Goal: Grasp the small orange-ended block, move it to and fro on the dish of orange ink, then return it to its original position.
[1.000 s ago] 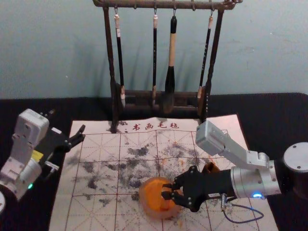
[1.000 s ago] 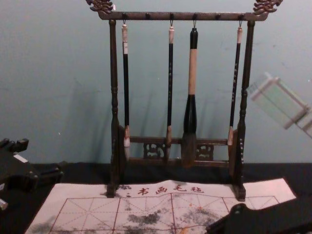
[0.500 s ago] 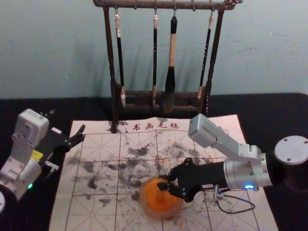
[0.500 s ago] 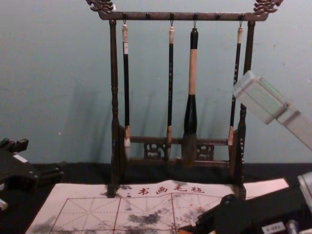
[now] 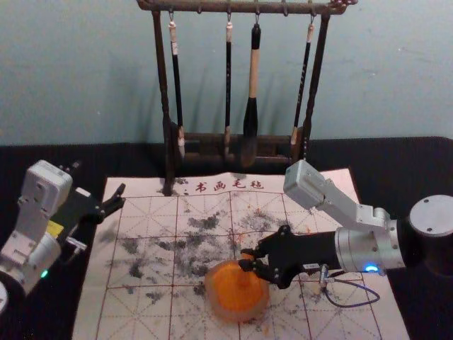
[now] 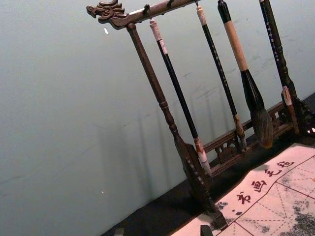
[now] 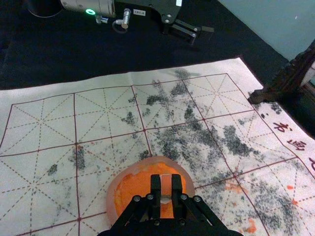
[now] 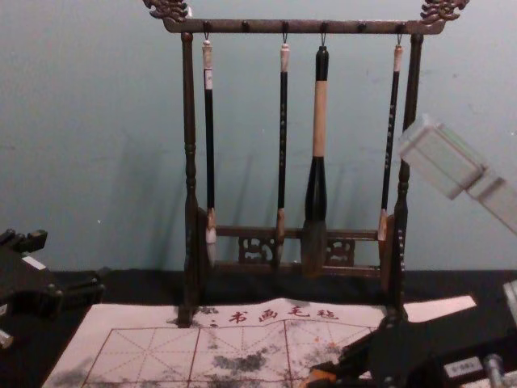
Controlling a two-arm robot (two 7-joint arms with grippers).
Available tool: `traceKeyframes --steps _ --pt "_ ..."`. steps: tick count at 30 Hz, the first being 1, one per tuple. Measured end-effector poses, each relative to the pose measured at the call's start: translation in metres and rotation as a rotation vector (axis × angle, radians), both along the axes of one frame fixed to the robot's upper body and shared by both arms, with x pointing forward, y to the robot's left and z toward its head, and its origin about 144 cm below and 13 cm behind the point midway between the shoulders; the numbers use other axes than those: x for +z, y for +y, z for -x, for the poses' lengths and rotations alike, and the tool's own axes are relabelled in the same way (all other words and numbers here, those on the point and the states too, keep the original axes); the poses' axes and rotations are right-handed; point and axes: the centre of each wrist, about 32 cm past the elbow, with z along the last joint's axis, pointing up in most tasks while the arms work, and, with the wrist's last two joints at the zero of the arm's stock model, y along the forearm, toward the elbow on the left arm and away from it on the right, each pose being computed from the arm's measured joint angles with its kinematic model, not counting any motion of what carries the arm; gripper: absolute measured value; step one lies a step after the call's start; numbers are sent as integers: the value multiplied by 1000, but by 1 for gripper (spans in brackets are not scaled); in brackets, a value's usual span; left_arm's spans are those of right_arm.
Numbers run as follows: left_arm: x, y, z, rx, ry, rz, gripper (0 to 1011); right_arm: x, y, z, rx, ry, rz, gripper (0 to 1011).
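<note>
Block (image 7: 166,185) is clamped in our R gripper (image 5: 247,259), above the dish (image 5: 237,318). We've just shifted it a bit far/right, so inking's prob. mid-stroke, return TBD. L gripper (image 5: 122,197) idles by mat's (image 5: 92,312) L edge, fingers apart.

Two tools: one left tool (image 5: 120,196), one right tool (image 5: 246,260). One block (image 7: 166,184), between the right tool's two fingers. One dish (image 5: 233,316), below the right tool. One mat (image 5: 152,212), under the dish and the right tool. One rack (image 8: 250,27), ahead of both tools, and hanging from it three slim brushes (image 8: 283,137) and one thick brush (image 8: 319,121), four in all. Four written characters (image 8: 266,314), ahead of the right tool.
</note>
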Motion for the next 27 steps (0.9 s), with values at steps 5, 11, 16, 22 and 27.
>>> traceKeyframes --steps 5,11,16,22,27 --pt "0 0 0 0 0 0 1001 1 -5 3 -5 3 -2 85" --pt "0 0 0 0 0 0 1001 3 -9 9 4 8 -11 85" --pt "0 0 0 0 0 0 1001 3 -11 13 15 13 -16 85" --pt "0 0 0 0 0 0 1001 3 -9 16 26 16 -20 85" --pt "0 0 0 0 0 0 1001 3 -8 16 26 16 -24 85"
